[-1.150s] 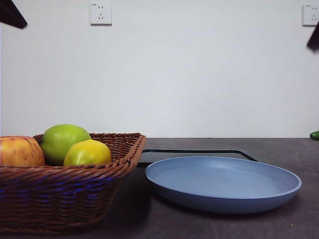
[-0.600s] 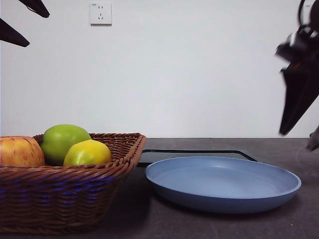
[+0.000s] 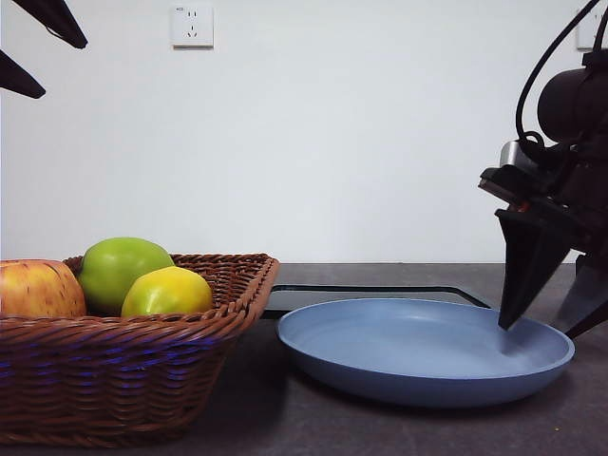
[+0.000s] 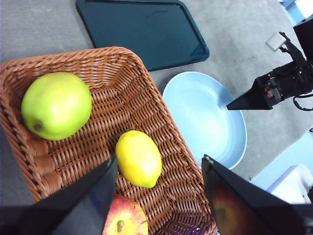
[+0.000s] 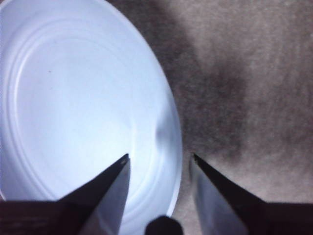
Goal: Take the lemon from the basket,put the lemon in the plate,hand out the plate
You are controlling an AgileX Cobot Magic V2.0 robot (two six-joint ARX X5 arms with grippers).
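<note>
Straddling the plate's [image 3: 426,351] rim at its far right side, the right gripper [image 5: 159,159] hangs low with its jaws spread: one jaw tip is over the plate's inner floor, the other outside the rim above the bare dark table [image 5: 254,73]. In the front view this gripper [image 3: 541,313] comes in from the right edge, its inner tip close above the plate surface; whether it touches cannot be told. The rest of the plate is unobstructed, with free tabletop in front of it.

High over the basket [image 4: 161,122], the left gripper [image 4: 159,166] has its jaws wide apart and holds nothing; the front view shows only two black tips at the top left corner. Open air lies between it and the fruit.

Inside the basket the lemon [image 4: 139,158] lies on the woven floor near the middle, apart from the green apple [image 4: 56,105] toward one corner and just beside the red apple [image 4: 124,215]. The basket's flared side stands close to the plate's rim in the left wrist view. A black tray [image 4: 142,32] lies flat on the table behind the plate, near the basket's corner. The plate itself holds nothing.
</note>
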